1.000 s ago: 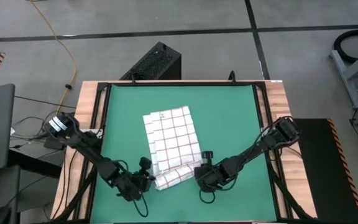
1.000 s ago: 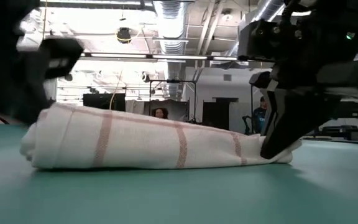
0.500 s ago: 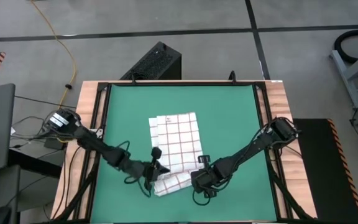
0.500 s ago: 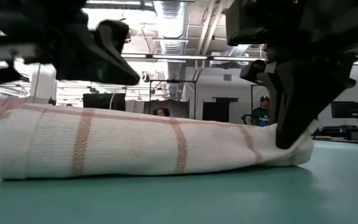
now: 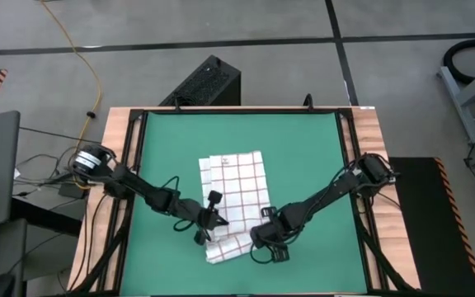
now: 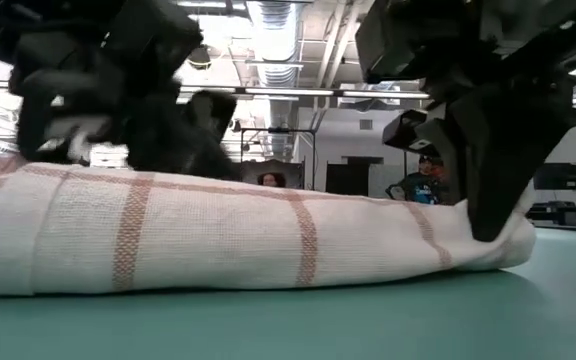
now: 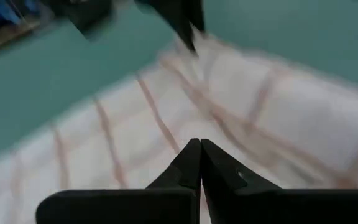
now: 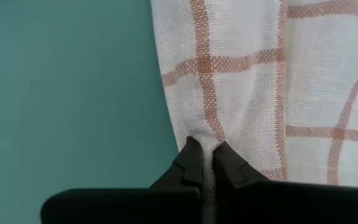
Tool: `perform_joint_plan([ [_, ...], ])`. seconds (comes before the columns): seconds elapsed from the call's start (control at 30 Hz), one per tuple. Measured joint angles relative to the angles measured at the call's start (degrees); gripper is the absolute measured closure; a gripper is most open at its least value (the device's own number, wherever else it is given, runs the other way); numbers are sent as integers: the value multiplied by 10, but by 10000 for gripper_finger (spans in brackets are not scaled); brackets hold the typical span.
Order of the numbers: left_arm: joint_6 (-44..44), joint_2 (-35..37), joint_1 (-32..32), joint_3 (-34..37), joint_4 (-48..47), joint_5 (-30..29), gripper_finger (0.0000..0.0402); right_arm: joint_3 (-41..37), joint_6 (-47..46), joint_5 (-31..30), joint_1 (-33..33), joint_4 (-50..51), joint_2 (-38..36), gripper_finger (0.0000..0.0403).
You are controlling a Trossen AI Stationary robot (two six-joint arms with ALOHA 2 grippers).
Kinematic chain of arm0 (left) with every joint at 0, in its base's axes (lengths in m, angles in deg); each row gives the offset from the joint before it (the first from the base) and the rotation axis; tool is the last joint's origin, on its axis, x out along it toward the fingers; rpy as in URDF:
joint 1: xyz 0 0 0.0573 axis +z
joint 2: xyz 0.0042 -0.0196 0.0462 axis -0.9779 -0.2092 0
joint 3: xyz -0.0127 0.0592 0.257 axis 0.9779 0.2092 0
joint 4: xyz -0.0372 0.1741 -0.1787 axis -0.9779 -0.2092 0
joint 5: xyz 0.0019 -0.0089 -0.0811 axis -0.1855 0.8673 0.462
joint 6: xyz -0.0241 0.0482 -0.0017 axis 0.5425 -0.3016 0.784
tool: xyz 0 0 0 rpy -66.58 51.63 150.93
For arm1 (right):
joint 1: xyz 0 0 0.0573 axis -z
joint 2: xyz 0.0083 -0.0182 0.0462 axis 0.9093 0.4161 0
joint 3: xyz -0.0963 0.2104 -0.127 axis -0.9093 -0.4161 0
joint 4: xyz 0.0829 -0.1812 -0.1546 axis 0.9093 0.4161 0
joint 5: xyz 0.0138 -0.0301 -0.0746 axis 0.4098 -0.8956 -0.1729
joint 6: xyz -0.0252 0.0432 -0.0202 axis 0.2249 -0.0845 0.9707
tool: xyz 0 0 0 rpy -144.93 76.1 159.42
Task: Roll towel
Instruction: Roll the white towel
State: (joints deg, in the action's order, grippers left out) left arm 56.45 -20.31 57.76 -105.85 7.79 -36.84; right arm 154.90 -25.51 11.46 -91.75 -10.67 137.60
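One thin white towel (image 5: 236,202) with a grid of fine red-brown lines, part rolled at its near end.

One green mat (image 5: 295,157) under it, on one wooden-edged table (image 5: 371,132).

Two dark six-joint arms. Two two-finger grippers: left gripper (image 5: 207,233) at the towel's left edge by the roll, right gripper (image 5: 262,238) at the roll's right end. Each has two dark fingers; the left pair (image 7: 194,163) is pressed together over the cloth, the right pair (image 8: 205,163) pinches a fold of towel edge.

One yellow cable (image 5: 85,58) on the floor. One black ribbed box (image 5: 204,82) behind the table.

Two people (image 6: 420,185) visible in the room beyond, both far off.
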Motion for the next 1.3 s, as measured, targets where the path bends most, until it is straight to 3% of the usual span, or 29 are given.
perform_joint_plan([
  [0.37, 25, -111, -48, -9, 58, -28, 402, 1, 15, 96, 30, -7, 0, 384],
  [0.73, 74, -127, -55, -7, 54, -30, 402, 1, 16, 258, 76, -20, -7, 384],
  [0.97, 109, -127, -60, -7, 31, -32, 402, -4, 16, 321, 122, -24, -8, 384],
  [1.3, 128, -127, -85, -7, 17, -49, 401, -10, 16, 326, 181, 22, -8, 384],
])
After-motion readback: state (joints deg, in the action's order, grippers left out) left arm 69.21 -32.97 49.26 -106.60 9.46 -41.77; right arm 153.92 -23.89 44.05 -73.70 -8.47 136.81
